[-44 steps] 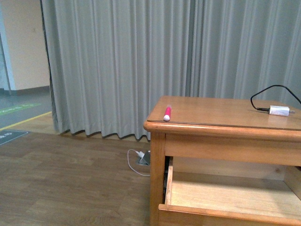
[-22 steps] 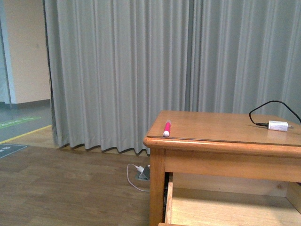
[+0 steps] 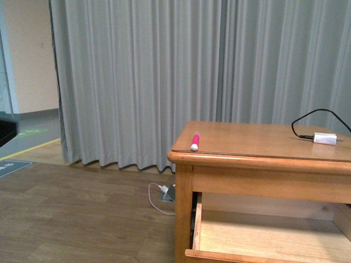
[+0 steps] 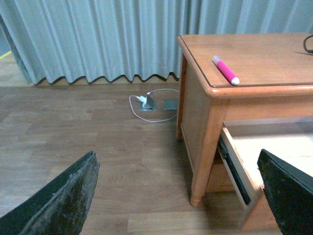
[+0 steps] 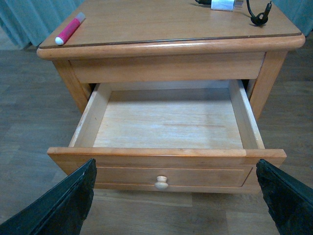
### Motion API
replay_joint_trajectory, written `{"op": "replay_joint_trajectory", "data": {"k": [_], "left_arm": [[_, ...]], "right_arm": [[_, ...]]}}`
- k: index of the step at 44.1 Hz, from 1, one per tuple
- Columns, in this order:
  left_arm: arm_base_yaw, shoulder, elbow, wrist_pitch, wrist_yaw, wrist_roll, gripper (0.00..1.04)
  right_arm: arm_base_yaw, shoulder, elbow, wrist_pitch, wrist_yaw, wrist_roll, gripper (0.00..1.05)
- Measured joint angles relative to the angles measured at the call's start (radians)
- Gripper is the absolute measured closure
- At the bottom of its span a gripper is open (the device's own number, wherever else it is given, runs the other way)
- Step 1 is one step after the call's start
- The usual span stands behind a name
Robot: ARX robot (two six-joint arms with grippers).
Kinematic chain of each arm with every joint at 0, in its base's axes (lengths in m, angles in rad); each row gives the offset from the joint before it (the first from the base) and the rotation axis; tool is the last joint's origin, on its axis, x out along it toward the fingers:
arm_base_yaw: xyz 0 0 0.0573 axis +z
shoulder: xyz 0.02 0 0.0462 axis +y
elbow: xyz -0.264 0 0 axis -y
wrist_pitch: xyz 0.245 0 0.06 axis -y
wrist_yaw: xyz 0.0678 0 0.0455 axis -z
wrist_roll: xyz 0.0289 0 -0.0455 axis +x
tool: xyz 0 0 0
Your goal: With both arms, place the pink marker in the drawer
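The pink marker (image 3: 194, 141) lies on the cabinet top near its front left corner, white end toward the edge; it also shows as the pink marker (image 4: 225, 70) and the pink marker (image 5: 69, 29). The drawer (image 5: 166, 169) stands pulled out, and its inside holds nothing. Its side wall shows as the drawer (image 3: 197, 222) and the drawer (image 4: 234, 161). My right gripper (image 5: 173, 200) is open in front of the drawer's knob, short of it. My left gripper (image 4: 178, 196) is open over the floor, left of the cabinet. Part of one arm appears at the left edge of the front view.
A white charger block (image 3: 324, 138) with a black cable lies at the back right of the cabinet top (image 3: 258, 142). A white plug and cord (image 3: 163, 193) lie on the wooden floor by the grey curtain (image 3: 142, 76).
The front view has shifted: the cabinet first sank in the frame, hiding the drawer's front rail, then rose so the rail shows again. The marker still lies at the same corner.
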State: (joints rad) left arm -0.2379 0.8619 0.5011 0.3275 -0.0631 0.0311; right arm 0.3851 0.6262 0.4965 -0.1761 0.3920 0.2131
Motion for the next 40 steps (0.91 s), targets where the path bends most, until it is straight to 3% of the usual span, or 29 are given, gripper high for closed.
{"op": "replay_joint_trajectory", "data": {"k": [10,30,40], "left_arm": [[-0.051,0.56,0.421,0.04,-0.049,0.055,0.06],[-0.16,1.181,1.221,-0.315,-0.101,0.048,0.06],[-0.195,1.35,1.446,-0.42,-0.151,0.039,0.06]], "right_arm": [[0.0,0.0,0.0,0.0,0.0,0.0,0.08],[0.0,0.0,0.0,0.0,0.0,0.0,0.08],[0.0,0.0,0.0,0.0,0.0,0.0,0.08]]}}
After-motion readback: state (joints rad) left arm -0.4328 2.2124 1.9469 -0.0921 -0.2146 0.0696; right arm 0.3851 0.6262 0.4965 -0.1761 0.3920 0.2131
